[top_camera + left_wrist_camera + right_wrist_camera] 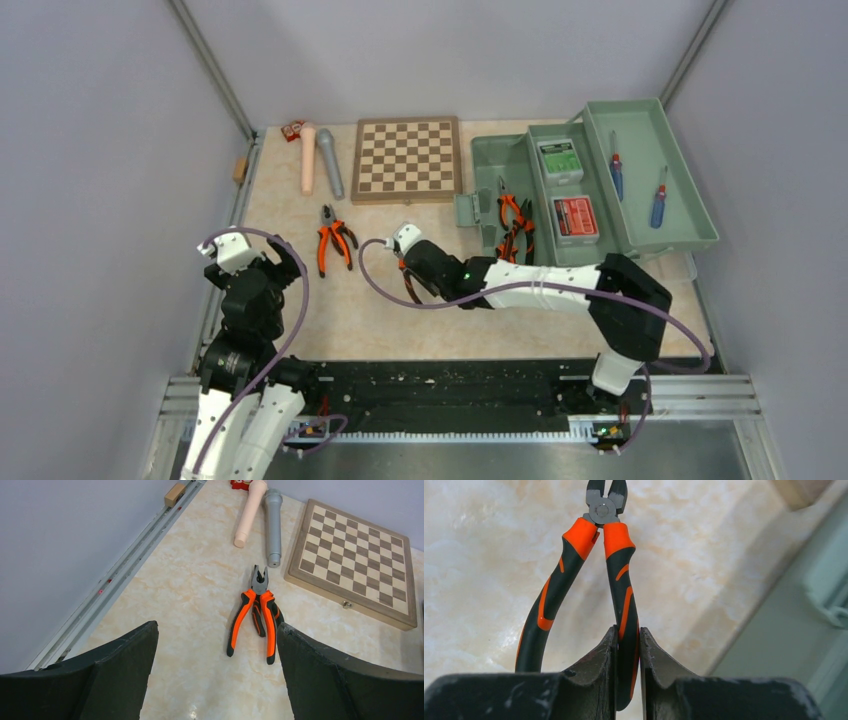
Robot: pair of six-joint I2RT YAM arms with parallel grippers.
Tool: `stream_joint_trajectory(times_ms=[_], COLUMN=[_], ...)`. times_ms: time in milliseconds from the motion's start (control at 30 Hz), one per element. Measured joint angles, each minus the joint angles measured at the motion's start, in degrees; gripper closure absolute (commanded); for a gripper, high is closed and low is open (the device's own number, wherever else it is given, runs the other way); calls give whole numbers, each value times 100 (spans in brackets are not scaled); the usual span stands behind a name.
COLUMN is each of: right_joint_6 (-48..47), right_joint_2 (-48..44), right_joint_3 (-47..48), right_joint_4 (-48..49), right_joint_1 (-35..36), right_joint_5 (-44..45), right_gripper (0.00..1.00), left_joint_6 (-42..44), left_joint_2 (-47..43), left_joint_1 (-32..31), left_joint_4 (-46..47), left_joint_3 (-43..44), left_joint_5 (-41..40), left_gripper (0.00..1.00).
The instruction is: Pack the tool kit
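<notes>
Your right claw [627, 635] is pinched shut on just one handle of the pliers [621, 580], grabbing near the tail end of that grip. The other handle hangs free on the claw's left side and the steel head points straight out ahead of the fingertips. The pliers are clear of the table [484, 540]

Going by the look of them, they're rigid steel, a bit heavy for their size, with all that weight out at the head. The rubbery orange grips shouldn't slip much. With only one handle held, though, I'd expect the free one to flop at the pivot and the whole thing to want to twist nose-down. A hold across both handles, closer to the head, would be steadier if you regrasp

The toolbox [784, 645] sits off to the right of that claw, open

Your left claw [217, 626] is spread wide with nothing in it. The second pliers [259, 596] lie flat on the table just ahead of it, roughly in line with the gap, handles toward the fingers. Same advice there: take both handles together
</notes>
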Motion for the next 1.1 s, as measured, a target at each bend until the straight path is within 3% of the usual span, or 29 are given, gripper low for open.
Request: stream_joint_trajectory(times_ms=[300, 367, 400, 633, 867, 1100], right_joint_6=[-481, -546, -632, -828, -925, -1054], right_joint_2=[-1220, -1403, -1545, -1543, -807, 326], right_joint_3=[0, 0, 0, -2, 197, 584], right_joint_4=[155, 179, 227, 457, 811, 1014], right_joint_1=[-481, -780, -1259, -2177, -2876, -3104], right_joint_5=[1071, 1283, 1593, 1910, 2177, 2188], right_gripper=[100, 100, 100, 100, 100, 100], left_joint_6=[-2, 0, -2, -2, -2, -2], left_joint_2=[2, 2, 2, 2, 4, 13], left_joint_1=[0, 0, 0, 0, 0, 0], left_joint_4=[-2, -2, -2, 0, -2, -2], left_joint_3=[0, 0, 0, 0, 0, -2], left_joint_5=[-2, -2, -2, -2, -2, -2], left_gripper=[8, 8, 8, 8, 8, 8])
